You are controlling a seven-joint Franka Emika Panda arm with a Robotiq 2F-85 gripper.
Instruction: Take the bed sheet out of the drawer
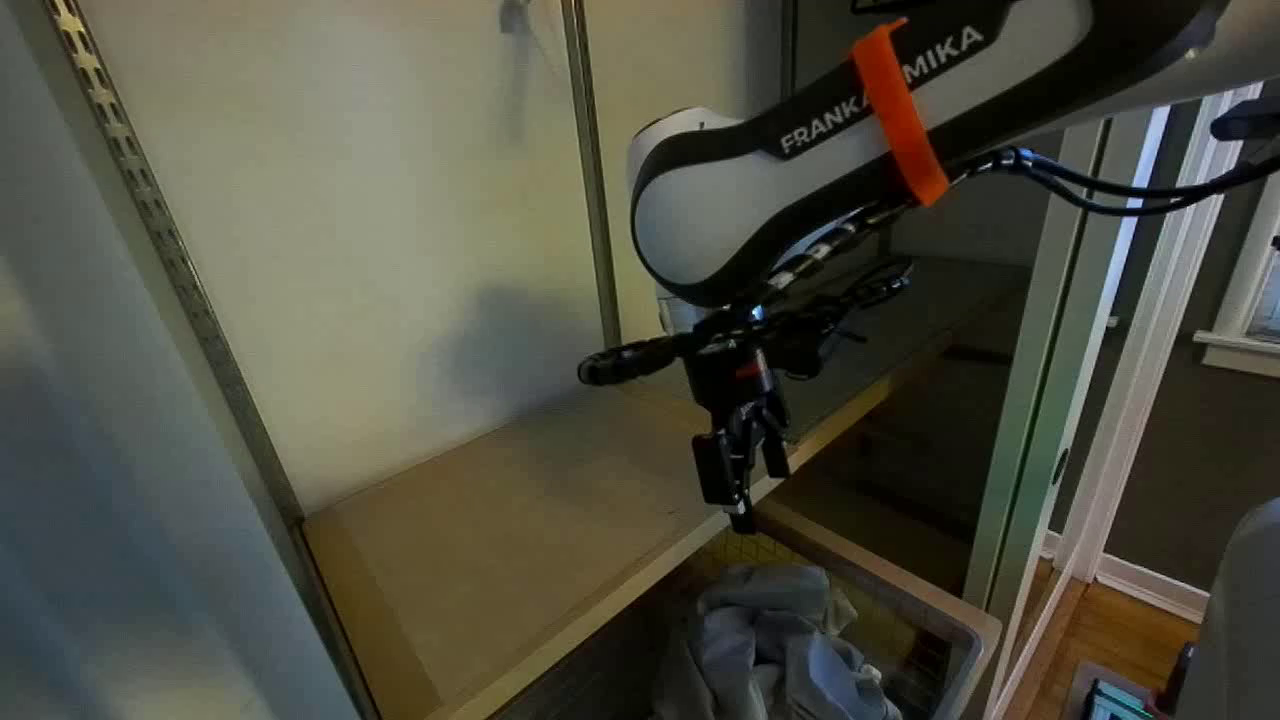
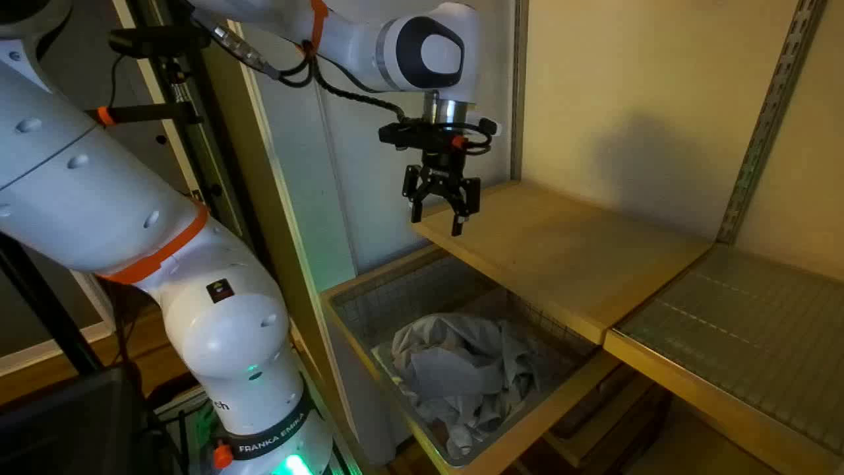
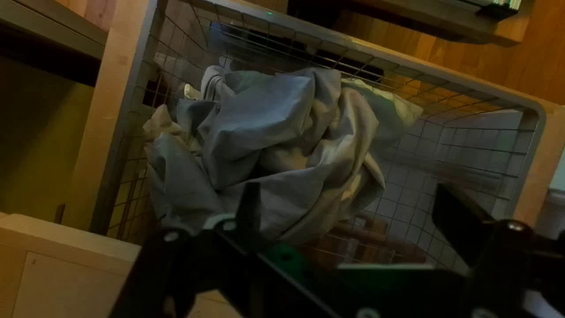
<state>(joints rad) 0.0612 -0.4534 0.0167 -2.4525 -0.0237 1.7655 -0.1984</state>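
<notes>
a crumpled grey bed sheet [image 3: 265, 126], soft and deeply folded, lies heaped in a wire-mesh drawer [image 2: 560, 399] edged with pale wood. a smooth wooden shelf [image 2: 560, 244] sits higher, against a cream wall [image 2: 620, 72], and brown floorboards [image 3: 499, 70] show beyond the drawer. the gripper [image 2: 436, 220] hangs with its jaws spread apart; the bed sheet rests below, well apart from them.

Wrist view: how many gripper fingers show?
2. One finger shows against the sheet, the other finger against bare wire of the drawer. They stand apart; both tips are visible, so none seems hidden.
</notes>
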